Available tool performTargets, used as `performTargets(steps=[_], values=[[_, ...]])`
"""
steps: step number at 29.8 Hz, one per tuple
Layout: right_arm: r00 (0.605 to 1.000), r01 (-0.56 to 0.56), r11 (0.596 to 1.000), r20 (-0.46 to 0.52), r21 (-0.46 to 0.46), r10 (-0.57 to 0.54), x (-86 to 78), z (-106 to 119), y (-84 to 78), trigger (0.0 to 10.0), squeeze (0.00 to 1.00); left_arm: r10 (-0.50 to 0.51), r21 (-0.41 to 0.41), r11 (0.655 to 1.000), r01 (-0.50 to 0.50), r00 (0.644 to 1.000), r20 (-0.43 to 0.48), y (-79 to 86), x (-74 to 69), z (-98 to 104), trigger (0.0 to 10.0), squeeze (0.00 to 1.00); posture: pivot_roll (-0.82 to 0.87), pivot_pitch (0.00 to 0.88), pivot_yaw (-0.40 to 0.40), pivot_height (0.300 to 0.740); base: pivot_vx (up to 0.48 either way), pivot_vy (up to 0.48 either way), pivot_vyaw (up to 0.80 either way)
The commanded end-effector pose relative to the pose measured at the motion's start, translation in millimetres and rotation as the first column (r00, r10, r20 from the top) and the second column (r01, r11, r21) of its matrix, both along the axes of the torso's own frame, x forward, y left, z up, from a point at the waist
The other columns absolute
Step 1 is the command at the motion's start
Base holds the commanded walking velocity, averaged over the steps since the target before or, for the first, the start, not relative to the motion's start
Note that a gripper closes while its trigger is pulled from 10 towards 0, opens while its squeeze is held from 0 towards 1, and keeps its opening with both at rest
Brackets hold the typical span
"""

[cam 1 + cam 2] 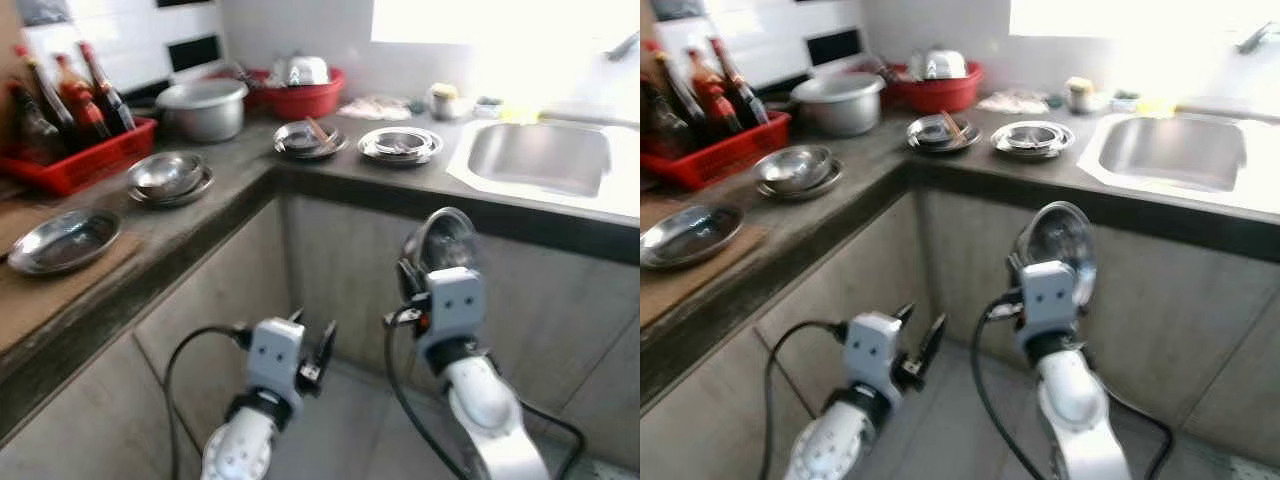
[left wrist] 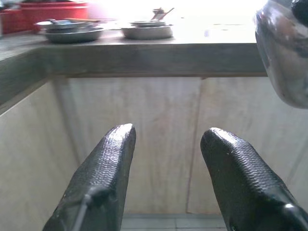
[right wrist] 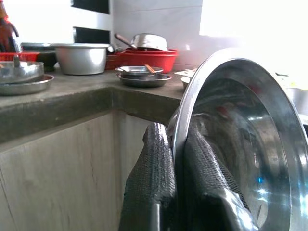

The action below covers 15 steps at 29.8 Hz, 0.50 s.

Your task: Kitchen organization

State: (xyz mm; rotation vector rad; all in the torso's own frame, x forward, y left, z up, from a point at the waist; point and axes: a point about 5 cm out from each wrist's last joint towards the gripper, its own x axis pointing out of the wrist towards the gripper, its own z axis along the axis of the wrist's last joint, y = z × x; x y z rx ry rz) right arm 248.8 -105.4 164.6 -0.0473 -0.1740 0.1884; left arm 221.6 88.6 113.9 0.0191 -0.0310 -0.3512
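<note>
Right gripper [image 1: 428, 262]: pinching the rim of a steel bowl [image 3: 240, 144], held upright on edge below the counter [image 1: 250, 170] front, near the sink [image 1: 540, 155].
Right wrist view: one finger [image 3: 154, 178] on each side of the rim.
Left gripper [image 2: 166, 159]: spread, nothing between the fingers, lower than the counter edge, beside the held bowl.
Head views: more steel dishes [image 1: 400, 145] on the counter, a red tub [image 1: 300, 97] behind them.

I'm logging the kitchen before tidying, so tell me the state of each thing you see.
Right claw: shut on steel bowl, held on edge below the counter.
Left claw: open, empty.
Sink: empty.
Red crate: holds upright bottles.
Bowls: stacked.
</note>
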Motion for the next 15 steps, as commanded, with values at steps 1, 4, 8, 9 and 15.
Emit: performTargets(steps=[1,4,8,9,15], values=[[0.999,0.026,1.0,0.023,-0.01,-0.026,-0.3,5.5,-6.6,10.0,0.0,-0.024,-0.013,1.0,0.024,1.0,0.013,-6.9,0.5,3.8,10.0,0.0,0.02,0.011,0.038,0.74,0.0,0.0,-0.78],[0.999,0.031,0.999,0.018,-0.011,-0.03,-0.9,4.7,-6.9,10.0,0.0,-0.027,-0.009,1.0,0.027,0.999,0.019,-7.3,0.5,4.4,10.0,0.0,0.02,0.011,0.038,0.74,0.0,0.0,-0.78],[0.999,0.033,0.999,0.014,-0.013,-0.033,-1.6,4.0,-6.0,10.0,0.0,-0.037,0.009,0.999,0.037,0.999,0.02,-7.7,0.1,3.6,10.0,0.0,0.02,0.01,0.038,0.74,0.0,0.0,-0.78],[0.999,0.034,0.999,0.013,-0.016,-0.033,-1.7,3.7,-5.6,10.0,0.0,-0.045,0.022,0.999,0.045,0.999,0.021,-8.3,-0.3,2.9,10.0,0.0,0.02,0.01,0.038,0.74,0.0,0.0,-0.78],[0.999,0.033,0.999,0.017,-0.023,-0.033,-0.4,4.9,-5.3,10.0,0.0,-0.052,0.041,0.998,0.051,0.998,0.03,-8.9,-0.7,2.3,10.0,0.0,0.02,0.004,0.036,0.74,0.0,-0.322,-0.78]])
